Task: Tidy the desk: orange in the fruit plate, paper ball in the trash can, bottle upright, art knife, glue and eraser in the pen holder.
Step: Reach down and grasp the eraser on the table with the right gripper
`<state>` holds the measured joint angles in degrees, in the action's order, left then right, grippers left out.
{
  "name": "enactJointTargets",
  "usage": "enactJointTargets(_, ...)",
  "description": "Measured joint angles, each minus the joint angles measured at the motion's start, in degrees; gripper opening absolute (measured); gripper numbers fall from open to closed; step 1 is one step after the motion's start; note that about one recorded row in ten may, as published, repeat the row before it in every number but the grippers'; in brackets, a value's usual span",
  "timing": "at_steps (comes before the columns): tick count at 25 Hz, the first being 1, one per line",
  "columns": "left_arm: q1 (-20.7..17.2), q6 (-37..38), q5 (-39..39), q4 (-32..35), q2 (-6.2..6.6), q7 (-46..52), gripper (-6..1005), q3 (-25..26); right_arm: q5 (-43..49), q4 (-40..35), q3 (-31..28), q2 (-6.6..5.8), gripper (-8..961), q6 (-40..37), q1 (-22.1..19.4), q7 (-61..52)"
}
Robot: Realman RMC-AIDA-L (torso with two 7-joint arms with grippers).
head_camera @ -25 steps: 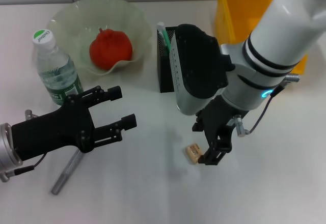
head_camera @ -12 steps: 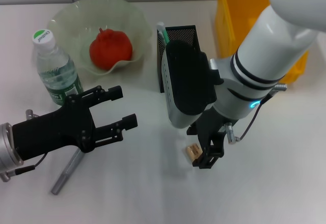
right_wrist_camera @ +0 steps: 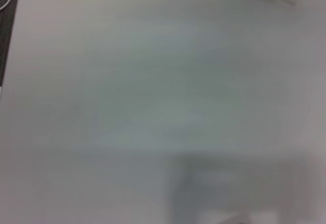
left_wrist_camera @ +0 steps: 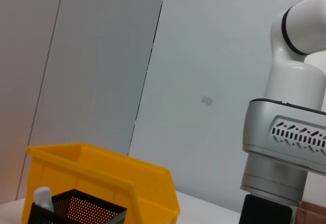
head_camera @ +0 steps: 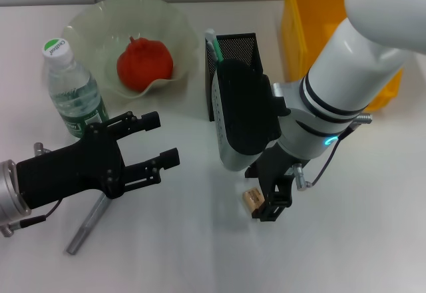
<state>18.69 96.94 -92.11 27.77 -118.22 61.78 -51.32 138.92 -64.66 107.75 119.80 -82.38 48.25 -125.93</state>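
The orange [head_camera: 144, 63] lies in the fruit plate [head_camera: 86, 26] at the back left. The bottle [head_camera: 72, 93] stands upright beside the plate. The pen holder [head_camera: 238, 45] stands mid-table with a green-and-white stick [head_camera: 212, 44] in it; it also shows in the left wrist view [left_wrist_camera: 76, 211]. The tan eraser [head_camera: 251, 198] lies on the table in front of the holder. My right gripper [head_camera: 269, 205] points down, its tip right beside the eraser. My left gripper [head_camera: 156, 142] is open and empty, held above a grey art knife [head_camera: 86, 226]. The paper ball is out of view.
The yellow trash can [head_camera: 313, 20] stands at the back right, behind my right arm; it also shows in the left wrist view [left_wrist_camera: 102, 178]. The right wrist view shows only blurred bare tabletop.
My right arm has moved left and its gripper tip has come up against the eraser. More of the pen holder now shows. The left arm has not moved.
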Motion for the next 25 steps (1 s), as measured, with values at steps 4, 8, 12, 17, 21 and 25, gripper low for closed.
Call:
enactJointTargets(4,0.0,0.0,0.0,0.0,0.01,0.0,770,0.0,0.0,0.5,0.1,0.0,716,0.4,0.0,0.2)
enactJointTargets(8,0.1,-0.2,0.0,0.0,0.01,0.0,770,0.0,-0.1,0.6,0.2,0.0,716,0.8,0.0,0.2)
enactJointTargets(12,0.2,-0.2,0.0,0.0,0.0,0.0,770,0.0,-0.1,0.9,0.7,0.0,716,1.2,0.0,0.3)
enactJointTargets(17,0.2,-0.2,0.0,0.0,0.01,0.0,770,0.1,-0.1,0.9,2.2,0.0,673,2.0,0.1,0.2)
enactJointTargets(21,0.2,-0.3,0.0,0.0,0.01,0.0,770,0.2,-0.1,0.9,2.4,0.0,590,2.2,0.1,0.1)
enactJointTargets(25,0.2,-0.3,0.0,0.0,0.01,-0.1,770,0.3,0.1,0.9,2.5,0.0,554,2.5,0.1,0.1)
